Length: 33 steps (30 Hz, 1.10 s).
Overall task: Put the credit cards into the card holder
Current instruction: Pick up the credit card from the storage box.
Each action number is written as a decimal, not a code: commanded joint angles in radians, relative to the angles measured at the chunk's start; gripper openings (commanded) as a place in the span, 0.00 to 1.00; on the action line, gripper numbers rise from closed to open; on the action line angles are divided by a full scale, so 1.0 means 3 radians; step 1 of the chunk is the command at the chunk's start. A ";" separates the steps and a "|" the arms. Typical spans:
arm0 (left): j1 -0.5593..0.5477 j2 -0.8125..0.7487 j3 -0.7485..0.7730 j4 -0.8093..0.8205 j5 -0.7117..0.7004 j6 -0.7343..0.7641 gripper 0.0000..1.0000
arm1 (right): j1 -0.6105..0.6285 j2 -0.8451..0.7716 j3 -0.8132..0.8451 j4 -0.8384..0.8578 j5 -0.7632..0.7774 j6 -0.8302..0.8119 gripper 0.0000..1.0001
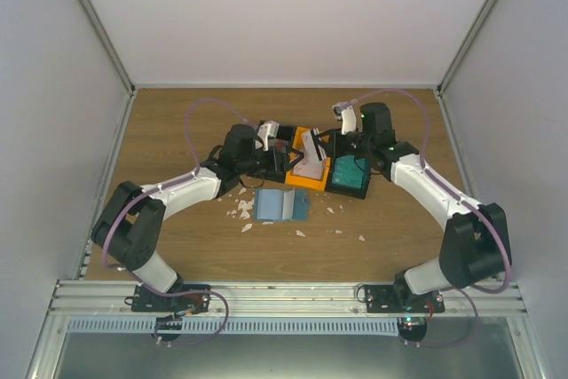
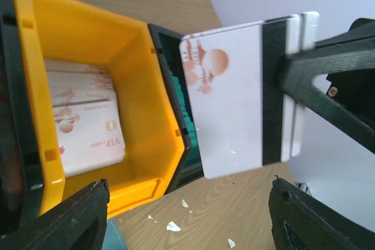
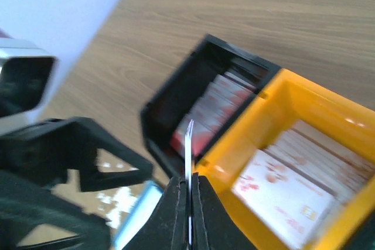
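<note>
Bench contents as we log them:

1. Right gripper [image 3: 188, 215]: clamped on one white card [image 2: 228, 98] with a red print and a dark stripe. We see the card held upright above the orange bin [image 2: 135, 86], touching nothing else.
2. Left gripper [image 2: 187, 203]: fingers spread wide with nothing between them, facing the held card from the left-edge side.
3. Orange bin: middle of a row of three bins touching side by side, about mid-bench and slightly toward the far edge. We see a flat stack of red-and-white cards [image 2: 82, 121] in it.
4. Right-hand black bin [image 2: 155, 45]: on the right-edge side of the orange bin and filled with teal cards [image 1: 349, 175].
5. Left-hand black bin [image 3: 158, 109]: on the left-edge side of the orange bin. We see more red-and-white cards lying in it, blurred.
6. Card holder [image 1: 280, 205]: blue, lying open and flat at the centre of the bench [image 1: 177, 130], just on the near-edge side of the bins. We cannot tell whether any card sits in it.
7. White scraps [image 1: 240, 210]: scattered beside the card holder, mostly on its left-edge side.
</note>
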 commanded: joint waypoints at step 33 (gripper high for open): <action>0.0383 -0.0096 -0.0052 0.1459 0.1745 -0.1370 0.00 | -0.0256 -0.0339 -0.0672 0.1826 -0.1449 0.1774 0.38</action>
